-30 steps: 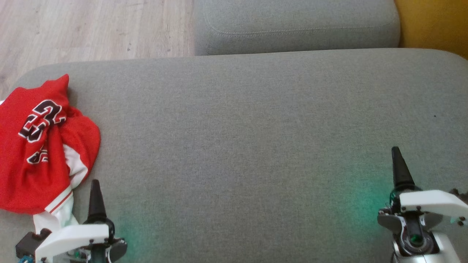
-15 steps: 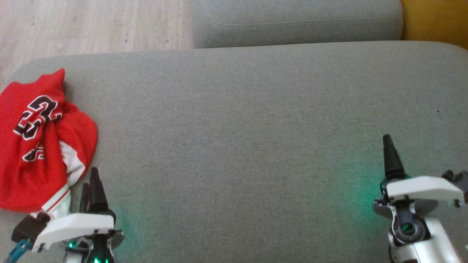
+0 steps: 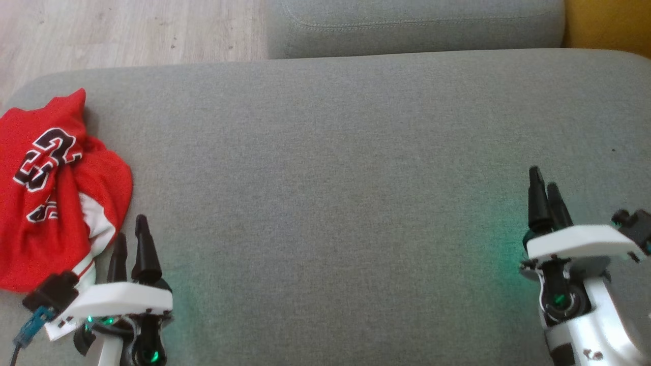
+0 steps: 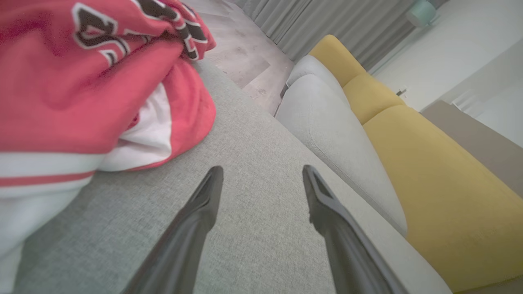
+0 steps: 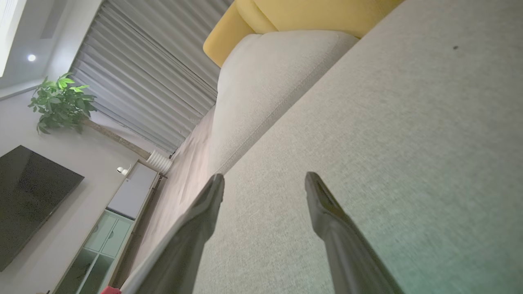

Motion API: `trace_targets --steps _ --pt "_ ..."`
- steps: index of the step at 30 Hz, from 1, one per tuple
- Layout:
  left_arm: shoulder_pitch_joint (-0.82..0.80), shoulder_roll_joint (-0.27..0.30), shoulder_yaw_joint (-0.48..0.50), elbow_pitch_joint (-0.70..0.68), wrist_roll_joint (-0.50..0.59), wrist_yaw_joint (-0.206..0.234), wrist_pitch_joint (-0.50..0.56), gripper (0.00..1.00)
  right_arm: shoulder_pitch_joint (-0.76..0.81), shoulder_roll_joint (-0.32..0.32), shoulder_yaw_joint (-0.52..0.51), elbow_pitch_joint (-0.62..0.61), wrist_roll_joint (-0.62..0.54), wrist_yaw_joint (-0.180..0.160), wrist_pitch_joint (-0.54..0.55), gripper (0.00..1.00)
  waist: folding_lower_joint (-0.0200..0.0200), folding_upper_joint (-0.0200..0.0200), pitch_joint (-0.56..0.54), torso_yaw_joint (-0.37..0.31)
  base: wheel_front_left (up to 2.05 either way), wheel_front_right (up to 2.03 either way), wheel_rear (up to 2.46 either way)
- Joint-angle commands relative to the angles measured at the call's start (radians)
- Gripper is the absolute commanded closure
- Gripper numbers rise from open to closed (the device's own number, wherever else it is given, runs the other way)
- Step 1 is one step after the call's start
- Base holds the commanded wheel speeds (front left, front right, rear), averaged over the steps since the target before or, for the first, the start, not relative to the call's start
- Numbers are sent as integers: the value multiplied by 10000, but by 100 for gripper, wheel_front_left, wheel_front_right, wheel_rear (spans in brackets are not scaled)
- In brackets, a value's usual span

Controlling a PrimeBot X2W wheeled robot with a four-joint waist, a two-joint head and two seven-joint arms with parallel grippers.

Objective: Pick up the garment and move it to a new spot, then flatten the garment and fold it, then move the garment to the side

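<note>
A crumpled red jersey [image 3: 48, 198] with black-and-white numbers and white trim lies at the left end of the grey cushion [image 3: 325, 168]. My left gripper [image 3: 131, 236] hovers just right of the jersey's lower edge, open, nothing between its fingers. In the left wrist view the jersey [image 4: 81, 81] bulks to the upper left of the open left gripper [image 4: 261, 171]. My right gripper [image 3: 543, 180] stands open over bare cushion at the far right. The right wrist view shows its open gripper [image 5: 264, 179] above grey fabric.
A second grey cushion [image 3: 412, 25] lies beyond the big one, with a yellow cushion [image 3: 605, 23] at the upper right. Wooden floor [image 3: 117, 30] shows at the upper left. A plant [image 5: 61, 102], curtains and a dark screen [image 5: 28, 196] appear in the right wrist view.
The camera has tipped, shifting the scene up. Both grippers have turned, so each now shows two fingers apart. The jersey lies as before.
</note>
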Motion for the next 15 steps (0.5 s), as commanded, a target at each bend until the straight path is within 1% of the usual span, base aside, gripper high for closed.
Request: trace_targets --steps 1,15 --pt "-601 321 37 -269 436 65 -144 0 -704 -142 182 -270 -418 -4 -167 0 -1 0 23 -5 0 0 0" --pt "-935 602 -523 204 2294 250 -561 0 -1044 -120 696 133 -2483 -4 -580 0 -1 0 119 -96 0 0 0"
